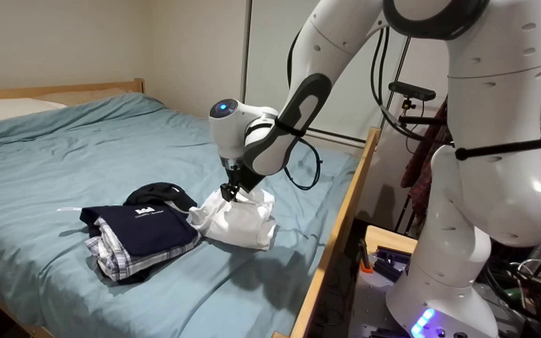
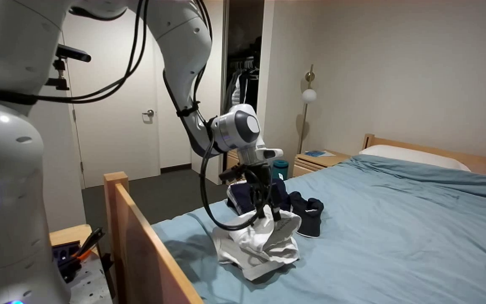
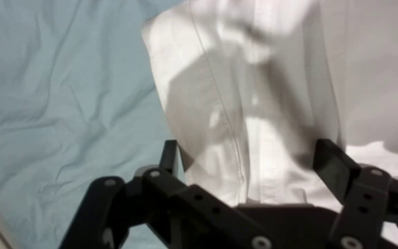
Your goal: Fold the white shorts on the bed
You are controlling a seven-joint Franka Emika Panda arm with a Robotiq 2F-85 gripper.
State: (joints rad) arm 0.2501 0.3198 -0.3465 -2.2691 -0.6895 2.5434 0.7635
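The white shorts (image 1: 240,227) lie bunched and partly folded on the blue bed cover (image 1: 111,155). In an exterior view the shorts (image 2: 260,249) show loose layers and a raised, crumpled top. My gripper (image 1: 231,191) points down at the top of the shorts, and it shows there in both exterior views (image 2: 269,214). In the wrist view the gripper (image 3: 249,152) is wide open. White cloth of the shorts (image 3: 199,83) with seams lies below and between the fingers. The left finger is by the cloth's edge, over the blue cover. Whether the fingertips touch the cloth I cannot tell.
A folded pile of navy and plaid clothes (image 1: 146,230) lies beside the shorts. A black garment (image 1: 160,193) lies against it and shows as a dark bundle (image 2: 308,214) in an exterior view. A wooden bed rail (image 1: 338,239) stands between the bed and the robot base.
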